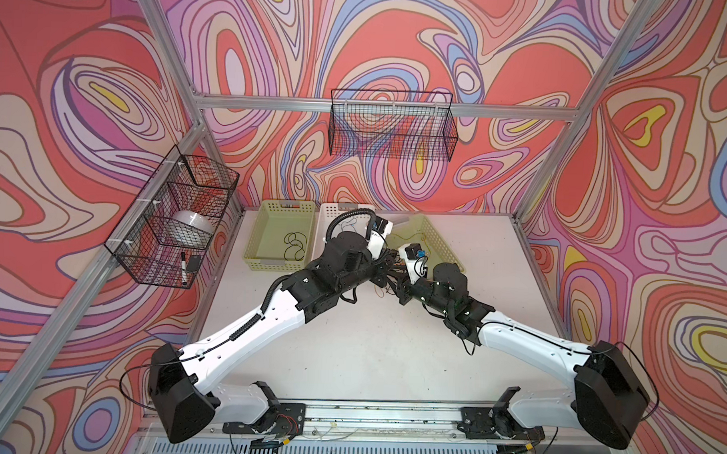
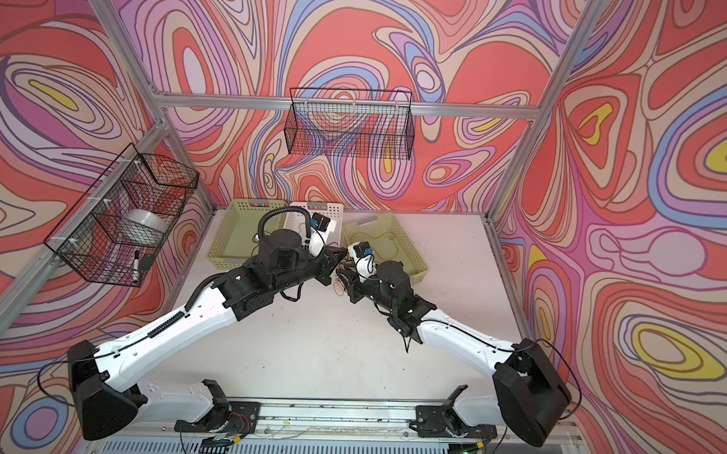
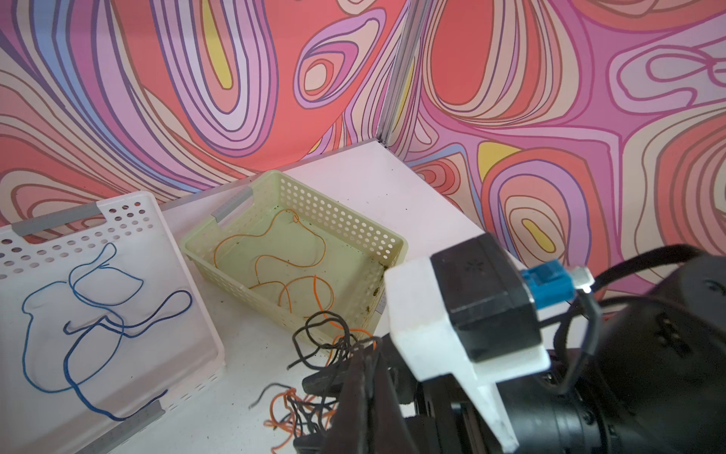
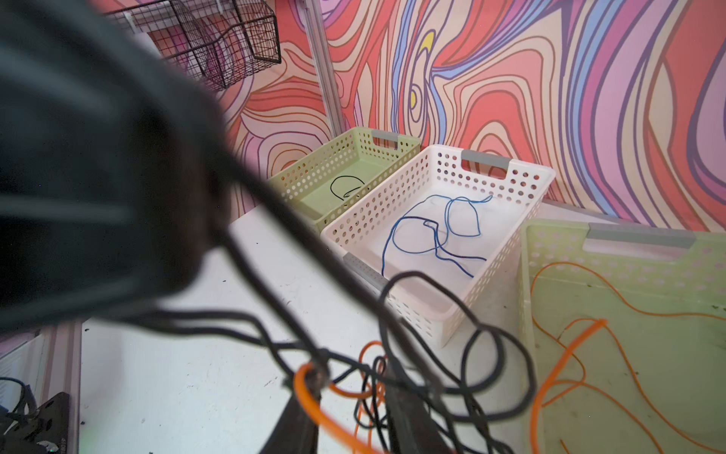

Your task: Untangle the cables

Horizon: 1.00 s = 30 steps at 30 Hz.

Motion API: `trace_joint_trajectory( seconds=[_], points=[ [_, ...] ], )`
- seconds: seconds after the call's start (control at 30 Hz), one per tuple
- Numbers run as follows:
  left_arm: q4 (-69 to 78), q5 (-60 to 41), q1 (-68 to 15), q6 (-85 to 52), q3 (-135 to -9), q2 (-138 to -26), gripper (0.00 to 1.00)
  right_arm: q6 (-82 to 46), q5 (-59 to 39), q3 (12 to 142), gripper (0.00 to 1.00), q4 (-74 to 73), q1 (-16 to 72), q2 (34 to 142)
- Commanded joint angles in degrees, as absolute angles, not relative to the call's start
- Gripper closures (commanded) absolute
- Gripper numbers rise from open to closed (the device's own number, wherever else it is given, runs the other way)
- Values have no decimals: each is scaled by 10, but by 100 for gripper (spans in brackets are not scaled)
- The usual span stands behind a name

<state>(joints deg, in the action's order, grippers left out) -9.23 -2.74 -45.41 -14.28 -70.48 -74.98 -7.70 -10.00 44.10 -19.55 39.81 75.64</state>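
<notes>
Tangle: the tangle point(image 3: 310, 405) of orange and black cables sits at the middle of the table point(image 1: 370, 353), just near of the far row of baskets, and part of it is raised between the two arms.
Left gripper: the left gripper point(image 3: 363, 365) is pressed together with black strands bunched at its tip. It looks to be pinching the tangle, probably to anchor it.
Right gripper: the right gripper point(image 4: 351, 387) faces it from the right. Its fingers are a little apart and strands run between them, but the view is blurred and I cannot tell whether they bite on any.
Why so close: a hold on each side of the knot would probably let one colour be drawn out.
Sorted by colour: a black cable point(image 1: 295, 244) lies in the left green basket point(image 1: 253, 241), the blue cables point(image 4: 436, 236) in the white basket point(image 3: 129, 214), and the orange cables point(image 3: 290, 283) in the right green basket point(image 3: 345, 220).
In the way: the right green basket's near wall is just beside the tangle. An orange strand seems to cross that wall, so a pull could drag sorted cable out. The two wrists also crowd each other.
Around: a wire basket point(image 1: 146, 212) on the left wall holds a white roll point(image 1: 191, 222) and a marker point(image 1: 183, 267).
</notes>
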Motion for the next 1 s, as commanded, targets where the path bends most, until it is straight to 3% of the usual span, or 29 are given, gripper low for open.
trace_joint_trajectory(
  seconds=[0.0,0.23,0.33,0.5,0.67,0.97],
  points=[
    [-94,-28,-456,-140,-723,-735,100,-52,-121,418,73,-206,400,727],
    [-94,-43,-461,-137,-723,-733,100,-44,-143,399,85,-219,400,705],
    [-95,-44,-464,-135,-724,-732,100,-42,-149,395,85,-224,400,701],
    [-95,-40,-467,-132,-724,-731,100,-32,-155,392,75,-215,400,700],
    [-97,-37,-469,-130,-724,-730,100,-63,-116,378,82,-246,400,691],
    [-97,-37,-473,-128,-724,-730,100,-75,-118,375,83,-264,400,696]
  ],
)
